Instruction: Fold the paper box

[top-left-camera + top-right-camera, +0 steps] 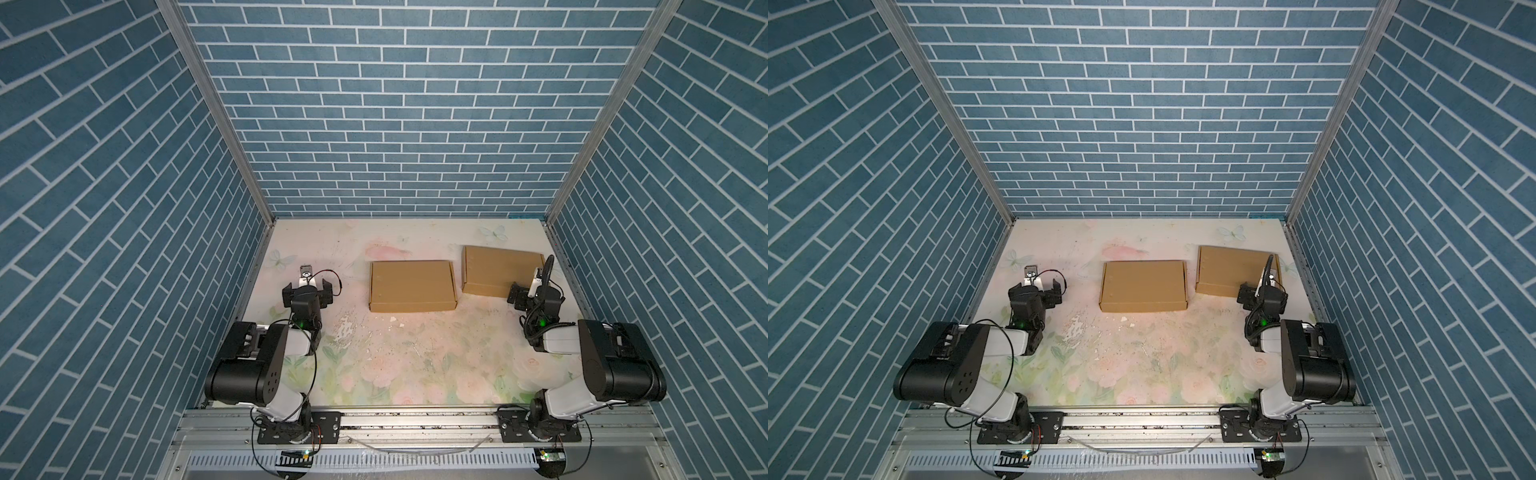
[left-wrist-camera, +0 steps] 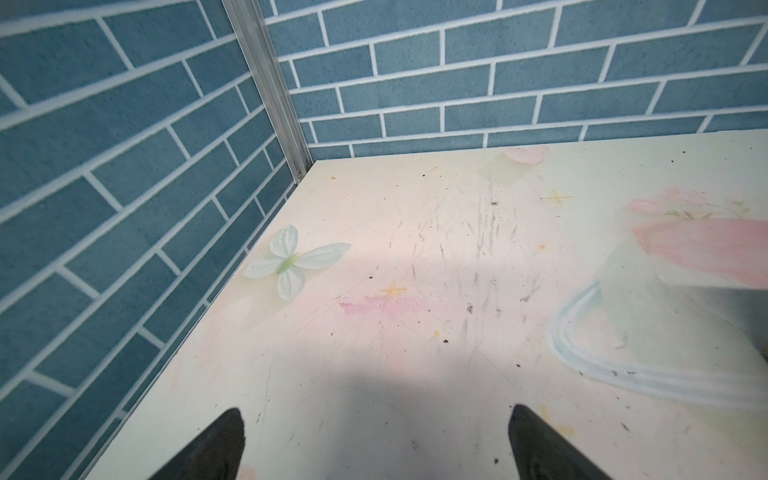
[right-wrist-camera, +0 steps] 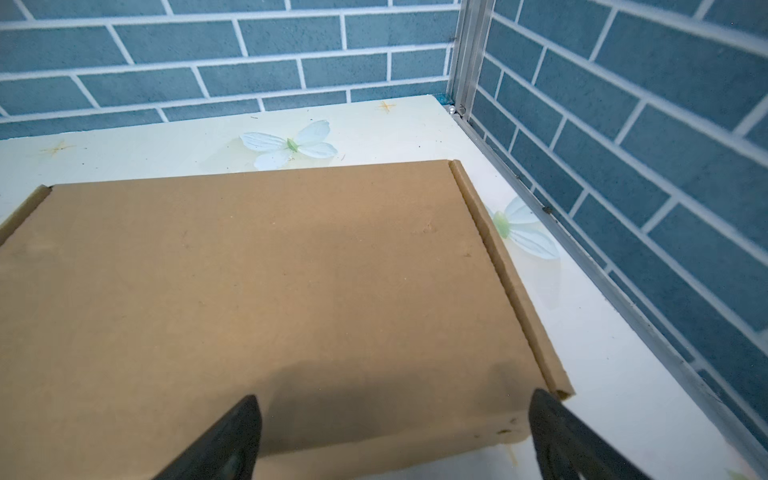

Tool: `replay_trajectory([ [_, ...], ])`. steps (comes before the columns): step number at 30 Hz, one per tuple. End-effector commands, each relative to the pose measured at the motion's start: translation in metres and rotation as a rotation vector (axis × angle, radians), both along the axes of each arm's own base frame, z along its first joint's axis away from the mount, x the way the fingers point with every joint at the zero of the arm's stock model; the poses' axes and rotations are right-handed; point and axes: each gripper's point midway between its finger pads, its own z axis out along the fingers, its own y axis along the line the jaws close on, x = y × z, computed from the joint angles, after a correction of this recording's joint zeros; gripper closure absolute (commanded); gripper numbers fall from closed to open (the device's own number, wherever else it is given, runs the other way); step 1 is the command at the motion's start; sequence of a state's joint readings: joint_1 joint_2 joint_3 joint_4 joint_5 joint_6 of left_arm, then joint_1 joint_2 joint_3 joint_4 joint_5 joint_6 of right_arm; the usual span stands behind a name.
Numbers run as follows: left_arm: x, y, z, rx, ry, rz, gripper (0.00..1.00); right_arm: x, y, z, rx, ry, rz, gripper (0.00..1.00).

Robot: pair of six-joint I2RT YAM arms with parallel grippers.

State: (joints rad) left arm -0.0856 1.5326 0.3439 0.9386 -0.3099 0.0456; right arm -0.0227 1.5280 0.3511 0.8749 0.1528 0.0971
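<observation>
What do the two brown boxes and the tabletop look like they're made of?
Middle box and right box: likely kraft cardboard, matte; plain brown, with creased fold lines and a thick cut edge at the corner. Tabletop: probably a smooth printed film or laminate, slightly glossy; faded flowers and butterflies, with scratches and chipped patches.
</observation>
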Motion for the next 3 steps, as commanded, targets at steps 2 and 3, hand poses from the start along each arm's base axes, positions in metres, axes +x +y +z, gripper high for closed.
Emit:
replay_trajectory([
  [2, 0.0051, -0.0048, 0.0022, 0.013, 0.0, -0.026, 0.0, 0.0105, -0.0005, 0.01, -0.023, -0.021, 0.011, 0.01],
  [3, 0.0051, -0.0046, 0.0029, 0.012, -0.003, -0.024, 0.01, 0.0106, -0.0003, 0.0107, -0.023, -0.023, 0.012, 0.01],
])
